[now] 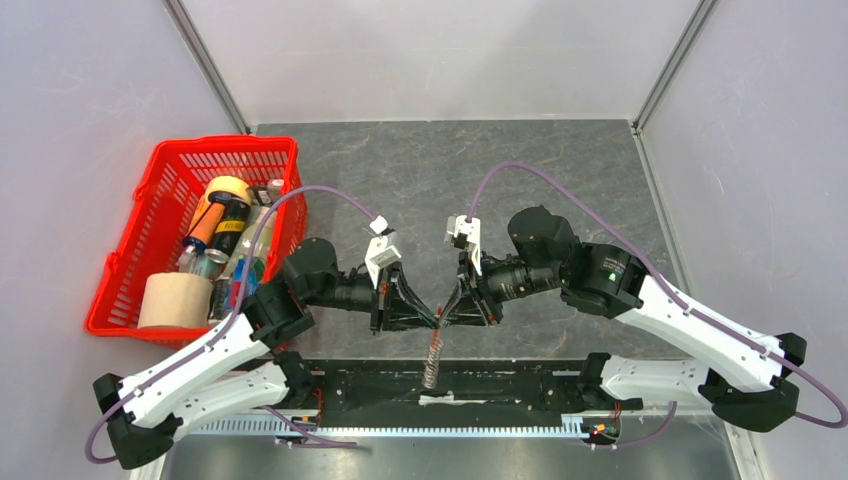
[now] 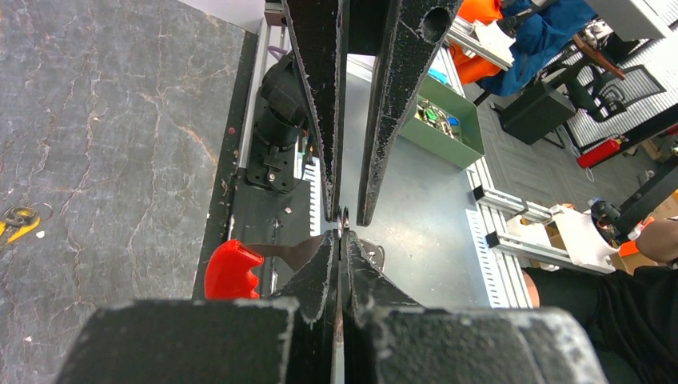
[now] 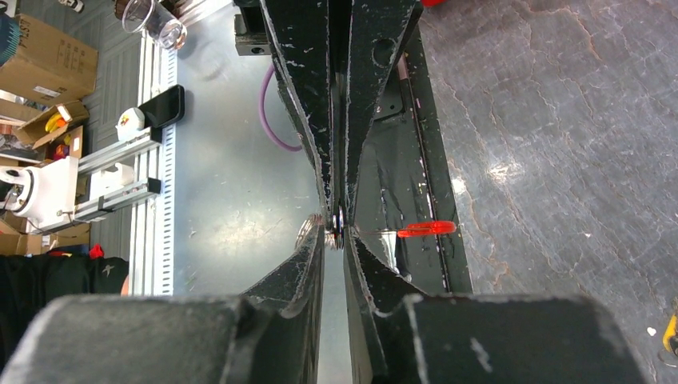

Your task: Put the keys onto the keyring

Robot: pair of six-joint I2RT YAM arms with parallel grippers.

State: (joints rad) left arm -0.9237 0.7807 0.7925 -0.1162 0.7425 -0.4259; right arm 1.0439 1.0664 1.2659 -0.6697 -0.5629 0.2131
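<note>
My two grippers meet tip to tip above the near edge of the table. My left gripper is shut on a thin flat metal key, seen edge-on between its fingers. My right gripper is nearly closed on small silvery ring-like parts of the keyring bunch. The red keyring and its fan of silvery keys hang below the fingertips. The red part also shows in the left wrist view and, edge-on, in the right wrist view. No brass-yellow key shows.
A red plastic basket full of bottles and a tape roll stands at the left. A black rail runs along the table's near edge below the grippers. A small yellow item lies on the grey stone tabletop.
</note>
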